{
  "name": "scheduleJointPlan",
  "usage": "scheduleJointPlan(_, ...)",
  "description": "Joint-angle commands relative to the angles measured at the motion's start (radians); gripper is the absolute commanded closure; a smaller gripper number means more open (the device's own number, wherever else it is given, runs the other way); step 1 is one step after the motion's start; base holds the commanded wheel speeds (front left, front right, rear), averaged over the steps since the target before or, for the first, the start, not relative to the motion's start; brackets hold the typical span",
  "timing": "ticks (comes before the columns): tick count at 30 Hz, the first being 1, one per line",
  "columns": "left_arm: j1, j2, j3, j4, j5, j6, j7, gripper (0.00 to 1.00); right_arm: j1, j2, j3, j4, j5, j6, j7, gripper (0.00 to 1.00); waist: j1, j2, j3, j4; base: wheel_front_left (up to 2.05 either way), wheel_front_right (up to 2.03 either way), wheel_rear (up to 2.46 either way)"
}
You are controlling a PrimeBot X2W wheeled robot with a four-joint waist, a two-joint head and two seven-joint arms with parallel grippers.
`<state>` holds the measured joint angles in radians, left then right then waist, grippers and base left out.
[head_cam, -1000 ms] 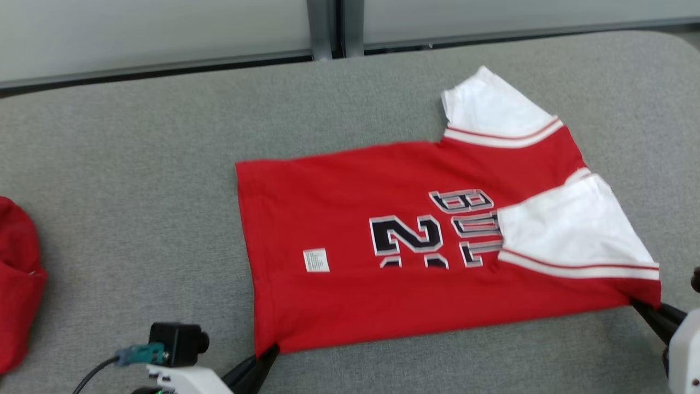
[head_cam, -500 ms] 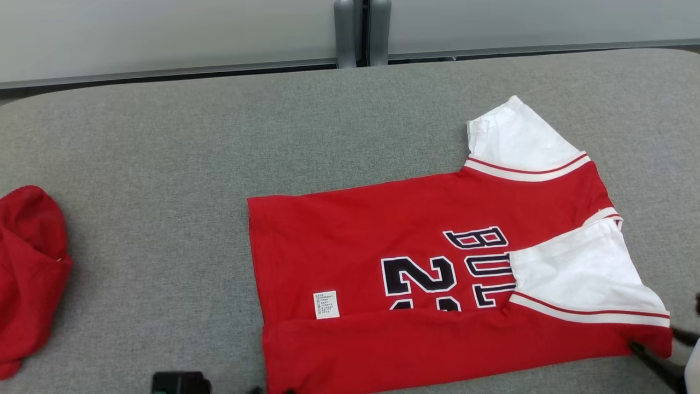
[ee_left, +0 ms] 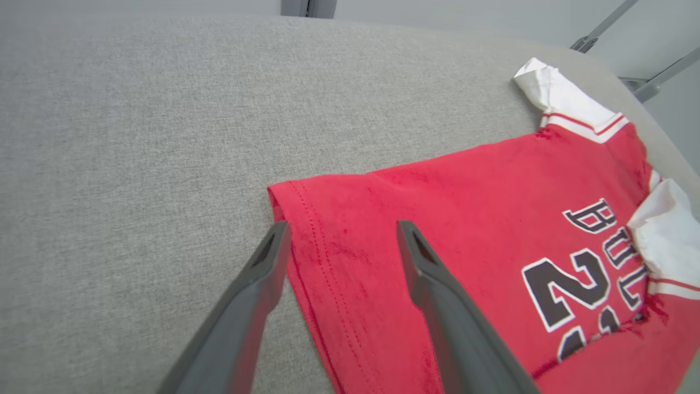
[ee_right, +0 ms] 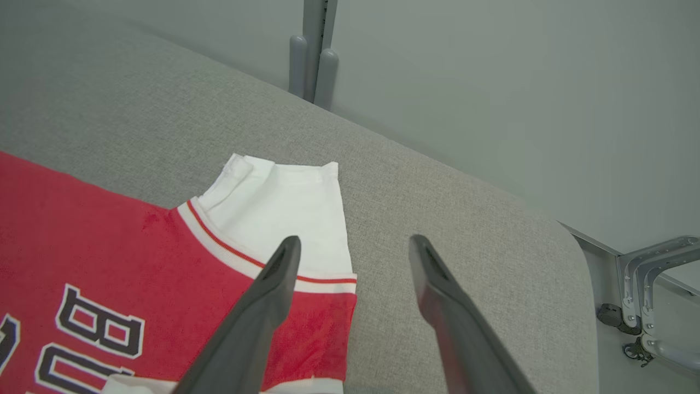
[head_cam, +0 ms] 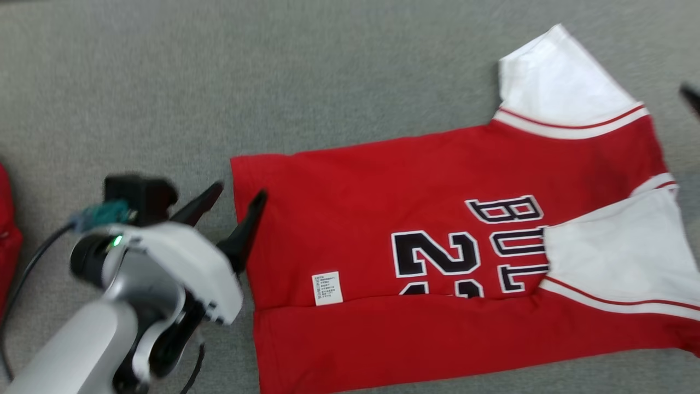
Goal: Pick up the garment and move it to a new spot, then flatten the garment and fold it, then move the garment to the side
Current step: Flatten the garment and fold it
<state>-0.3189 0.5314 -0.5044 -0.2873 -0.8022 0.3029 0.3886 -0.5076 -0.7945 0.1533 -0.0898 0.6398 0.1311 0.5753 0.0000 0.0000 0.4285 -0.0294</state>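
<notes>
Grey fabric worktop [head_cam: 219, 65]; limp red jersey with white sleeves [head_cam: 383, 191]. Both released: left hand [ee_left: 343, 227] brackets the left hem [ee_left: 314, 251], right hand [ee_right: 355, 241] over the far sleeve [ee_right: 284, 202]. I'd pinch edges.

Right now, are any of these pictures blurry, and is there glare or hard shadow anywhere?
Head view: motion-blurred, with the left gripper soft but the lettering on the red jersey sharp. Left wrist view: hem stitching sharp, and the far edge looks bowed by the wide lens. Right wrist view: crisp, with the right gripper and table weave clear. All three: even light, no glare, only faint shadows.
</notes>
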Motion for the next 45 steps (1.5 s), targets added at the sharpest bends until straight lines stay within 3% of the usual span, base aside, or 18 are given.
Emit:
scheduleJointPlan(1,-0.067,-0.016,-0.017,0.032,0.016,-0.018,0.016,0.00,-0.073,0.024,0.017,0.046,-0.015,0.000,-0.004,0.00,0.0000,0.0000,0.120,0.060,0.00,0.00,0.00)
scheduleJointPlan(9,-0.341,-0.114,-0.110,0.190,0.072,-0.101,0.078,0.00,-0.368,0.032,0.148,0.291,-0.054,0.000,0.019,0.00,0.0000,0.0000,0.244,0.170,0.00,0.00,0.00)
scheduleJointPlan(19,-0.357,-0.163,-0.155,0.229,0.017,-0.164,0.105,0.00,-0.425,0.062,0.288,0.469,-0.014,0.000,-0.045,0.00,0.0000,0.0000,0.237,0.194,0.00,0.00,0.00)
scheduleJointPlan(20,-0.360,-0.166,-0.156,0.230,0.014,-0.172,0.101,0.11,-0.430,0.064,0.300,0.471,-0.007,0.000,-0.064,0.58,0.0000,0.0000,0.234,0.190,0.00,0.00,0.00)
scheduleJointPlan(21,-0.360,-0.171,-0.162,0.230,0.007,-0.180,0.103,0.62,-0.440,0.064,0.308,0.475,0.001,0.001,-0.084,1.00,0.0000,0.0000,0.232,0.187,0.00,0.00,0.00)
scheduleJointPlan(22,-0.360,-0.174,-0.164,0.229,0.002,-0.188,0.103,1.00,-0.446,0.065,0.314,0.483,0.012,0.001,-0.098,1.00,0.0000,0.0000,0.228,0.182,0.00,0.00,0.00)
scheduleJointPlan(26,-0.358,-0.161,-0.163,0.232,0.003,-0.203,0.097,1.00,-0.458,0.059,0.345,0.487,0.049,0.001,-0.153,1.00,0.0000,0.0000,0.209,0.166,0.00,0.00,0.00)
scheduleJointPlan(33,-0.301,-0.129,-0.124,0.217,-0.018,-0.201,0.041,1.00,-0.394,0.047,0.350,0.436,0.161,0.000,-0.376,1.00,0.0000,0.0000,0.107,0.115,0.00,0.00,0.00)
scheduleJointPlan(41,-0.082,-0.085,-0.052,0.104,-0.069,-0.160,-0.084,1.00,-0.049,-0.039,0.272,0.274,0.259,0.000,-0.572,1.00,0.0000,0.0000,-0.062,0.040,0.00,0.00,0.00)
scheduleJointPlan(45,0.041,-0.084,-0.043,0.084,-0.104,-0.155,-0.137,1.00,0.158,-0.032,0.200,0.211,0.284,0.000,-0.633,1.00,0.0000,0.0000,-0.139,0.013,0.00,0.00,0.00)
